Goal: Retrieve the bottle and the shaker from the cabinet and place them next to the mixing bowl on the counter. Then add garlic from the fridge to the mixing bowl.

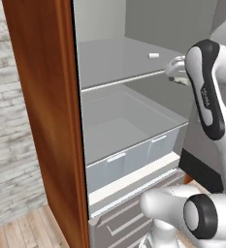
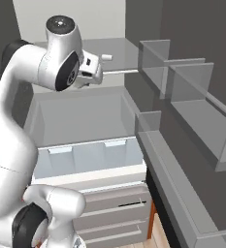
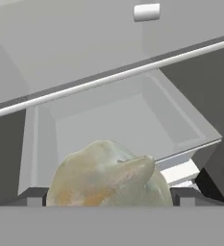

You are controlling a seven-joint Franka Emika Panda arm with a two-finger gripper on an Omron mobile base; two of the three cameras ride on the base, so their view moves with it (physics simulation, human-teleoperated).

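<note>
Open fridge interior with the arm reaching in at shelf height. The hand (image 3: 108,199) carries a head of garlic (image 3: 108,175): in the hand view the pale, lumpy bulb sits between the two dark fingertips (image 3: 31,197), one at each side of it, so the fingers stand wide apart and pinch the garlic across its breadth. In the right base view the hand (image 2: 92,72) lies at the front edge of the glass shelf (image 2: 119,53), partly hidden behind the arm's upper joint; in the left base view it (image 1: 176,70) is seen near the right end of the same shelf (image 1: 114,60), screened in part by the forearm.

A small white cylinder (image 3: 146,12) lies on the glass shelf toward its back, well apart from the garlic; it appears also in the left base view (image 1: 154,55) and in the right base view (image 2: 106,57). What it is cannot be told.

Below the shelf is a clear crisper drawer (image 1: 134,155) with two pale handles on its front wall; in the hand view its hollow (image 3: 118,120) lies behind and beneath the garlic. Grey freezer drawers (image 2: 114,208) stand under it.

The fridge door (image 2: 192,121), with its transparent bins, stands open at the right. A brown wooden side panel (image 1: 46,121) bounds the fridge at the left, next to a pale brick wall (image 1: 10,121) and a wood floor (image 1: 27,230).
</note>
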